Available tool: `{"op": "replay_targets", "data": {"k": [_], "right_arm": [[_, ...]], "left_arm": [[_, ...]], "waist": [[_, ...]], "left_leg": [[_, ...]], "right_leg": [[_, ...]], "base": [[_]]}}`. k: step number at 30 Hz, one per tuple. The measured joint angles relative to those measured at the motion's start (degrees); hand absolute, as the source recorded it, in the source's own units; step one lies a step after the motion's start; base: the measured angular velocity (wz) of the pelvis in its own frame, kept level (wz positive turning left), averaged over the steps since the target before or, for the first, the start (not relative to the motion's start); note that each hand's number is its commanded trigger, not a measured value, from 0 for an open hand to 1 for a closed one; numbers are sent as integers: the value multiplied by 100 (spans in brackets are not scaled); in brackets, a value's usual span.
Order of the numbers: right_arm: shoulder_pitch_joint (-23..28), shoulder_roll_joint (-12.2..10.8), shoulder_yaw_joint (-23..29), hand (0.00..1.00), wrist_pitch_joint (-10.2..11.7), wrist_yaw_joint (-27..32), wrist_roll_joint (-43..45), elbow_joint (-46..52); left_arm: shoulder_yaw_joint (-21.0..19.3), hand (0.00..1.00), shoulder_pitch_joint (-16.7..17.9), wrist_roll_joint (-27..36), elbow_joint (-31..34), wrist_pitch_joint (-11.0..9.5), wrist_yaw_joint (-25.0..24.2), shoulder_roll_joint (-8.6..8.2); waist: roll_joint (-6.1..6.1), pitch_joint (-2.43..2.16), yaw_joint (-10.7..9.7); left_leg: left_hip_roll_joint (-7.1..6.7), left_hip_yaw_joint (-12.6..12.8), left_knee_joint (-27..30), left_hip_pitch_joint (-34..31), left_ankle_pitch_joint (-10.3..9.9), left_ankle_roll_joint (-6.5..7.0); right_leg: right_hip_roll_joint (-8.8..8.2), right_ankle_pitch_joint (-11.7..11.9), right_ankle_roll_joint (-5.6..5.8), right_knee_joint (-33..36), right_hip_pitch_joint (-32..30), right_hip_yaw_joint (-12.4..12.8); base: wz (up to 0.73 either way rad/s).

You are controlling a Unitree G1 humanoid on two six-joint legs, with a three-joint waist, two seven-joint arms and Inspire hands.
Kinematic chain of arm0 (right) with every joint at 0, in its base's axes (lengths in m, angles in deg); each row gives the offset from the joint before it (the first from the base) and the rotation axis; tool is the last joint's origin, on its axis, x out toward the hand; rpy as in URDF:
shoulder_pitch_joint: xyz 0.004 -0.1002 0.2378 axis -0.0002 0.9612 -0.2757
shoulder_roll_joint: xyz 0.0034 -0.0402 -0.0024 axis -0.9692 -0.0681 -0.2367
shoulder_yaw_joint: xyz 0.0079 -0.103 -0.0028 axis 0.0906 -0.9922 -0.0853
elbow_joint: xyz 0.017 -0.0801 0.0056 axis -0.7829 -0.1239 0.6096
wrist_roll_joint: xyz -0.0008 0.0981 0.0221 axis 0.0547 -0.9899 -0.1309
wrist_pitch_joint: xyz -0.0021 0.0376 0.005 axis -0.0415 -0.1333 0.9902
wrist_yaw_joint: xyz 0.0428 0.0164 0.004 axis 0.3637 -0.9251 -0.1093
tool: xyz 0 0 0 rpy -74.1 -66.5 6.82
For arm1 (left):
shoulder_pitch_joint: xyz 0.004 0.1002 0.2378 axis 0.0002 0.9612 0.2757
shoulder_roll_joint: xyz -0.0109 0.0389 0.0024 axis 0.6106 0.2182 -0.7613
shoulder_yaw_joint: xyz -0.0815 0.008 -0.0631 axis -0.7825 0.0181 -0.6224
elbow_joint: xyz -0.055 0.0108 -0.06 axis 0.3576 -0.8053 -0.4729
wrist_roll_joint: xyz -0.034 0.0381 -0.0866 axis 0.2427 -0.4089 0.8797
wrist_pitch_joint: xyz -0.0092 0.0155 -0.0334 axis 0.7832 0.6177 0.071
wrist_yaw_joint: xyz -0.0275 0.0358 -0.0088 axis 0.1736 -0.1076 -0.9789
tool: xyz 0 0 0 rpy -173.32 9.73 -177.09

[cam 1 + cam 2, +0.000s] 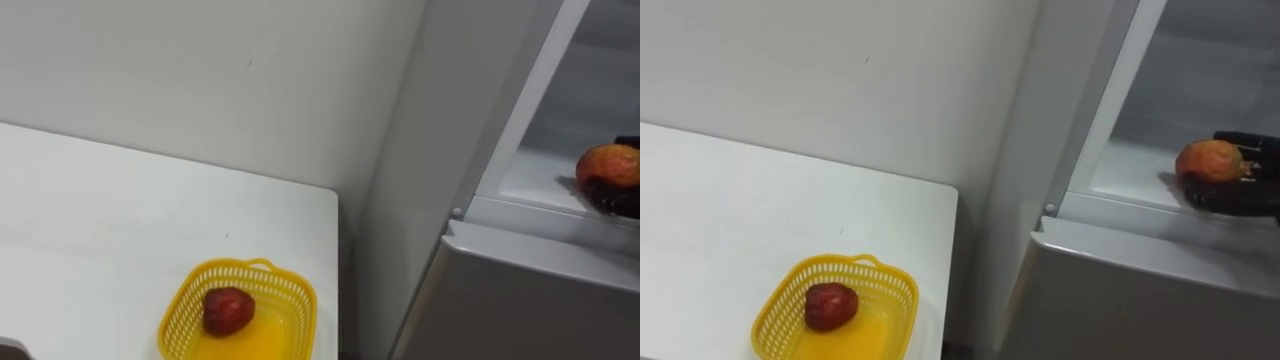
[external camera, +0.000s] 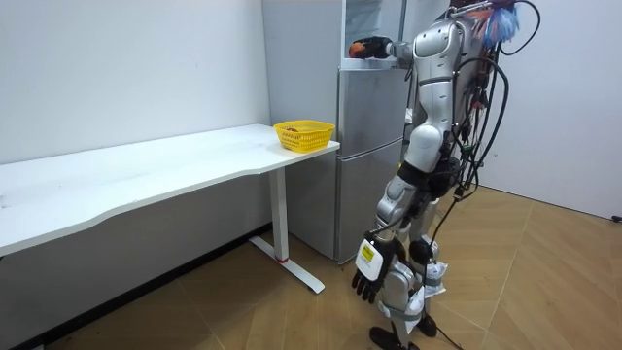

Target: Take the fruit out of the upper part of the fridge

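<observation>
STEP: grasp made inside the upper fridge [image 1: 1110,120], lift-out pending | RIGHT HAND [image 1: 1240,197]: fingers curled round the orange-red fruit [image 1: 1208,160], low over the shelf [image 1: 1130,172] near its front edge | LEFT HAND [image 2: 369,277]: hangs at the side, fingers relaxed | NEXT: judged to call for drawing the fruit clear of the sill, toward the yellow basket [image 1: 840,263] on the white table [image 1: 720,220].

Orange-red fruit [image 1: 1210,160], seemingly gripped by right robot hand [image 1: 1240,195], in upper fridge [image 1: 1130,172].
</observation>
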Motion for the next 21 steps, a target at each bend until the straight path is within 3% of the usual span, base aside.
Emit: {"op": "replay_targets", "data": {"k": [6,13,21], "right_arm": [[11,-2,-109,100,12,210,-44,312],[496,-55,-106,100,-28,540,17,1547],[1271,-170,-101,100,-21,791,259,3188]], "left_arm": [[18,0,-98,5,-2,-76,189,-23],[15,0,-193,13,-12,-129,375,-46],[20,0,-213,28,-11,-275,555,-107]], "waist": [[95,57,-10],[275,-10,-3],[339,14,-26]], "left_leg": [[14,90,5,-11,-5,5],[25,134,19,1,0,4],[29,196,3,9,-7,13]], "right_leg": [[1,1,-1,10,-18,73],[-8,5,-8,95,-107,86],[-18,5,-8,97,-93,84]], "base": [[-5],[-4],[-1]]}}
